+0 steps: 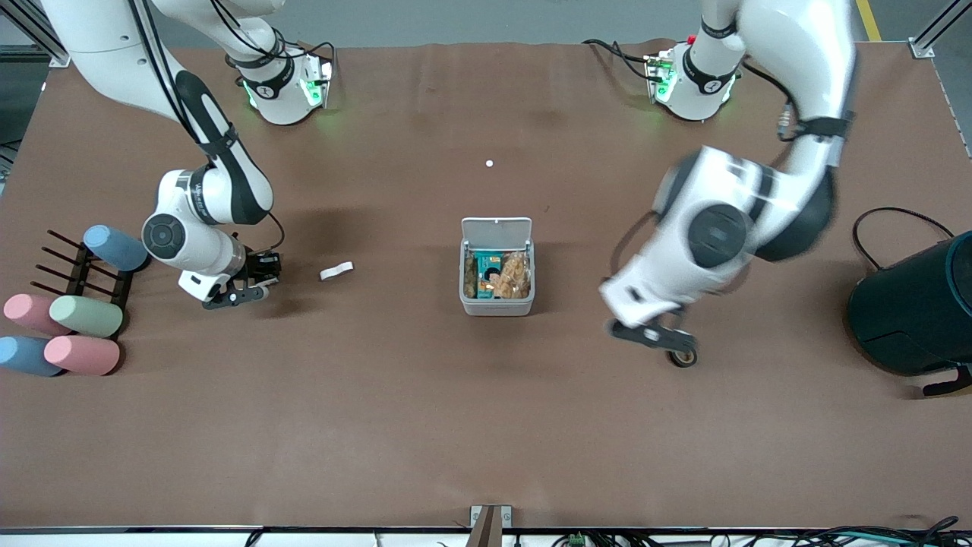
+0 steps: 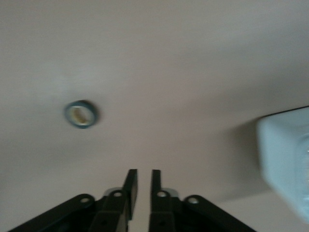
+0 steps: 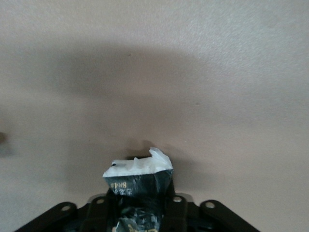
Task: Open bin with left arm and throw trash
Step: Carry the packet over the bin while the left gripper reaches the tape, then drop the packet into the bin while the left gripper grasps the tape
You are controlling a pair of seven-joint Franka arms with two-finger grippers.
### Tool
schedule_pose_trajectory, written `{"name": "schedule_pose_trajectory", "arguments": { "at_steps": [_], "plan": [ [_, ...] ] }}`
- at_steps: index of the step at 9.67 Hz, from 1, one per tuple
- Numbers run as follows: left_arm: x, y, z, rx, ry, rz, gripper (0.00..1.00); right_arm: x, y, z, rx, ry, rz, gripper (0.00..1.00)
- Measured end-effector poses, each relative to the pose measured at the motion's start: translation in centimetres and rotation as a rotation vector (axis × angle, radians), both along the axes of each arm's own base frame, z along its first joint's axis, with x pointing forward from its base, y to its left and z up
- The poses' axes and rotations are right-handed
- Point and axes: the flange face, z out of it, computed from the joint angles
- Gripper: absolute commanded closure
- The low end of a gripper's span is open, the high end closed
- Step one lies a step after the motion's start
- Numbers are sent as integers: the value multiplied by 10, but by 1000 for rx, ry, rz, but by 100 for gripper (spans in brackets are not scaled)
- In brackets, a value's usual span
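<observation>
The bin stood open, holding what looked like snack packets. The left gripper, nearly pressed together, hung near the tape ring; the right gripper pinched the black packet.

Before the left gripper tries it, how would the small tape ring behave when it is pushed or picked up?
The tape ring lies flat on the table, so a push probably slides it. Tipped on edge, its round shape could roll. It looks small and light; the left gripper, nearly shut, must open first.

The brown table carries the open bin, paper strip, tape ring and pastel cylinders.
</observation>
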Motion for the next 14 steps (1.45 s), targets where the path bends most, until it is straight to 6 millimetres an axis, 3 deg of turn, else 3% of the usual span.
{"name": "schedule_pose_trajectory", "arguments": {
  "at_steps": [1,2,3,5,6,7,8,9,10,11,13,14],
  "plan": [
    [14,46,-29,16,19,-39,0,18,5,25,-8,30,-52,100],
    [21,68,-56,31,17,-62,0,42,18,68,-13,47,-135,99],
    [23,77,-82,47,-5,-79,0,65,44,127,12,42,-222,99],
    [8,85,-138,48,-82,-108,0,93,127,250,78,-36,-423,99],
    [-2,88,-159,35,-112,-113,0,91,185,291,104,-90,-483,99],
    [-9,90,-172,25,-137,-114,0,79,251,301,134,-137,-515,99],
    [-12,94,-180,17,-162,-110,0,64,320,285,174,-180,-550,99],
    [-11,99,-184,11,-181,-103,1,51,376,255,204,-209,-572,99],
    [-9,103,-186,7,-194,-97,3,45,412,222,215,-223,-580,99],
    [-9,103,-189,5,-200,-97,5,44,431,197,208,-219,-581,98],
    [-9,99,-194,-4,-216,-102,8,45,440,173,186,-207,-571,97],
    [-9,98,-197,-6,-220,-102,19,39,447,164,166,-197,-552,97]
  ]
}}
